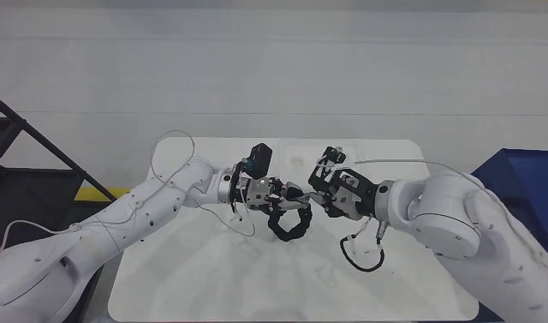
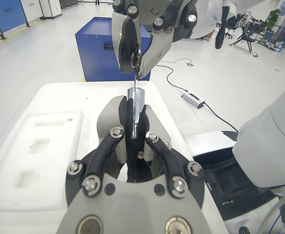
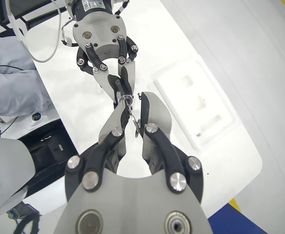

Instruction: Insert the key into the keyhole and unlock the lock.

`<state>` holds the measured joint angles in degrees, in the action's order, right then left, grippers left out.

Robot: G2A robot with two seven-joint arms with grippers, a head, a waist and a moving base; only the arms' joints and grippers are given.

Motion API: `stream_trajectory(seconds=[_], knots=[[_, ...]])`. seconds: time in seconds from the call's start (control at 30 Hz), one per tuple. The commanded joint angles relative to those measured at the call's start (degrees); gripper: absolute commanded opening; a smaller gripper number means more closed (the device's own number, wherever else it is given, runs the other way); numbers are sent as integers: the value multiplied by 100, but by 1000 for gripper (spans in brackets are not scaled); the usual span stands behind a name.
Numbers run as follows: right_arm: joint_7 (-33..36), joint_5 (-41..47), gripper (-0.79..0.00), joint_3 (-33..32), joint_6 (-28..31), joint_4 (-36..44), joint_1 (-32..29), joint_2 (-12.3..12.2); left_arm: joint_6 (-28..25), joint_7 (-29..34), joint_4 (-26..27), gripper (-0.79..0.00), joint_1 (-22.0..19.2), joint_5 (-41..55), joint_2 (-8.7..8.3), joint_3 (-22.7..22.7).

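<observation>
While my left end effector (image 2: 132, 109) is clenched on the lock (image 2: 135, 113), the left wrist view shows the chrome cylinder lying between its pads with the keyhole end free. The key (image 2: 135, 80) stands in line with that cylinder, its tip at the keyhole or just inside; I cannot tell how deep. My right end effector (image 2: 139, 70) carries the key just beyond the lock. A foam tray (image 2: 15, 152) lies on the desk (image 2: 59, 91) beside the lock.

In the right wrist view the key runs from my right end effector to the lock's end, its ring dangling. I cannot tell whether that end effector is clamped on the key or only cradling it.

In the top view both end effectors meet at the lock, held off the desk, with the lock's black cable looping beside it.

To do this well, I judge the blade must stay coaxial with the cylinder, go in straight without side load, then turn about its own axis while my left grip resists the twist.
</observation>
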<state>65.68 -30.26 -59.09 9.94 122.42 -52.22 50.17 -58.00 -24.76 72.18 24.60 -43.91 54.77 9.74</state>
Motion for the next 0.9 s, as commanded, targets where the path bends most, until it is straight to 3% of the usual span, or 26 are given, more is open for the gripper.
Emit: stream_trajectory(seconds=[0.0, 0.53, 0.57, 0.6, 0.63, 0.67, 0.87], knots=[[0, 160, -785, -34, -110, -50, -14, 5, 0, -6, -6, -785, -14, -40, 2, 0], [-227, 1008, -785, -309, -986, -201, -348, 30, 0, -415, -57, -785, -101, -1044, 5, 192], [-223, 1022, -733, -310, -1000, -194, -358, 31, 0, -429, -64, -785, -77, -1096, 6, 232], [-223, 1028, -508, -312, -1005, -183, -363, 33, 0, -435, -71, -785, -54, -1144, 8, 273], [-226, 1030, -191, -314, -1007, -174, -369, 34, 0, -441, -70, -785, -26, -1180, 9, 310], [-232, 1029, 0, -317, -1005, -164, -372, 35, 0, -445, -70, -785, 1, -1209, 9, 343], [-286, 1080, 0, -440, -892, -171, -421, 26, 0, -390, -95, -785, 132, -1283, 11, 511]])
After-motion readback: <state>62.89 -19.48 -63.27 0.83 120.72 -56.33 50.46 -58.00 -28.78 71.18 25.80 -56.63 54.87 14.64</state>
